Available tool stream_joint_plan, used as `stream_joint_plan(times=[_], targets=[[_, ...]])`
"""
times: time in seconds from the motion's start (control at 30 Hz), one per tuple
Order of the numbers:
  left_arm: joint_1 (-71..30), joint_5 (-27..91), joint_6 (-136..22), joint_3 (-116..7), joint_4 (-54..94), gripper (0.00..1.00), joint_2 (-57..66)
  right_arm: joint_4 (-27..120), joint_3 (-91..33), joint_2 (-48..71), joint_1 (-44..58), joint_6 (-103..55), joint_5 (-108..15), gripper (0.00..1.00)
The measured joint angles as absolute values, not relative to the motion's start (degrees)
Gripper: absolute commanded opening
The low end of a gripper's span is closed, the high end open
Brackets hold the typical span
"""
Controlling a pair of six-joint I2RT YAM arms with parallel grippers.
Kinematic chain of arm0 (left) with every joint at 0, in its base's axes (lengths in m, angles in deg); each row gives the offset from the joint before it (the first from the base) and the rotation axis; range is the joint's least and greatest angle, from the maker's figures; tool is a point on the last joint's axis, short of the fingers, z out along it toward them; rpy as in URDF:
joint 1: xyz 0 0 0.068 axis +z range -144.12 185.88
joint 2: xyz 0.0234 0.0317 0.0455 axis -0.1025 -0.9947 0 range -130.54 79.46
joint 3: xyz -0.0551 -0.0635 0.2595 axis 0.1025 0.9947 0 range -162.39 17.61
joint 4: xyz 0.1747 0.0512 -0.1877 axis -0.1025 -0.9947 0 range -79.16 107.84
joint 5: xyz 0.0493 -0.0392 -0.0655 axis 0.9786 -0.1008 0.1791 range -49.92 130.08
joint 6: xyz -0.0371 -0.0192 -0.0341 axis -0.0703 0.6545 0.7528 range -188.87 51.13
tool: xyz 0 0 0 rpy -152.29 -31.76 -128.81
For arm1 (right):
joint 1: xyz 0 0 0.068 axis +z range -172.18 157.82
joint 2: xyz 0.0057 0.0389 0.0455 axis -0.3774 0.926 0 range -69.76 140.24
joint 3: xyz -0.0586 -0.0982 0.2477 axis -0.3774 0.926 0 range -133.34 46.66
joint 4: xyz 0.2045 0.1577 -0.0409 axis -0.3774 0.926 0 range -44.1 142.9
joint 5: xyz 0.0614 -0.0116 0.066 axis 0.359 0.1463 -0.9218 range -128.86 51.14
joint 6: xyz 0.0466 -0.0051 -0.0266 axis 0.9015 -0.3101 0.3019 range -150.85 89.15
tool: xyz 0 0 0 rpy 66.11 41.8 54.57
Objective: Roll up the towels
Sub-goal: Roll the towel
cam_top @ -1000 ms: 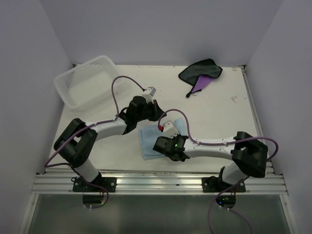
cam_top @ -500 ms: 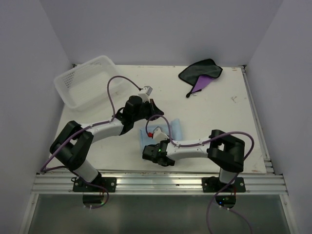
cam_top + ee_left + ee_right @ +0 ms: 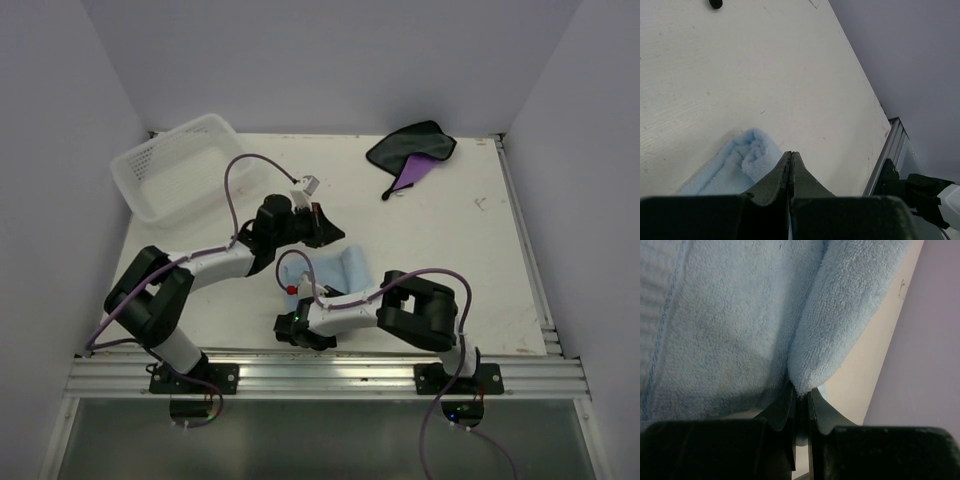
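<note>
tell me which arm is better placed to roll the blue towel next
Right, probably. The right gripper is shut on a folded edge of the blue towel and could turn it over. The left gripper is shut by the towel's rolled end, gripping nothing that shows.

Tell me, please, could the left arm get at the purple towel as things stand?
Probably yes. The table between the left arm and the purple towel lies bare. It is a long stretch to the far right, though, and its jaws are shut at the edge of the blue towel.
</note>
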State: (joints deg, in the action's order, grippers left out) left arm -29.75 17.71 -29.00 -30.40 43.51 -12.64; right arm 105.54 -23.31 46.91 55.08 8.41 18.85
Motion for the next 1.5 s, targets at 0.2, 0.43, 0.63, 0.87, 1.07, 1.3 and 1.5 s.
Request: stream_joint_plan(times=[0.2,0.43,0.63,0.87,1.07,1.3,1.5], targets=[[-29.8,14.5,-29.0,-30.9,44.5,0.0,-13.8,108.5,-25.6,49.7,55.1,8.6,19.2,0.08],[-29.8,8.2,-29.0,-32.4,47.4,0.0,-15.9,111.5,-29.2,53.0,55.1,8.5,19.2,0.09],[-29.8,2.4,-28.8,-33.7,50.5,0.0,-19.4,113.0,-31.4,54.6,55.1,7.9,19.1,0.1],[-30.2,0.3,-28.4,-33.9,50.4,0.0,-23.2,114.0,-31.9,55.8,55.1,7.6,18.9,0.11],[-31.0,0.2,-29.2,-35.6,49.0,0.0,-26.5,114.6,-31.9,56.0,54.9,7.6,18.6,0.11],[-31.7,2.5,-32.0,-37.5,44.4,0.0,-28.8,115.2,-32.2,56.7,54.7,7.3,18.3,0.14],[-32.3,4.6,-34.1,-39.8,42.1,0.0,-31.1,115.2,-32.4,56.7,54.5,7.1,18.1,0.16]])
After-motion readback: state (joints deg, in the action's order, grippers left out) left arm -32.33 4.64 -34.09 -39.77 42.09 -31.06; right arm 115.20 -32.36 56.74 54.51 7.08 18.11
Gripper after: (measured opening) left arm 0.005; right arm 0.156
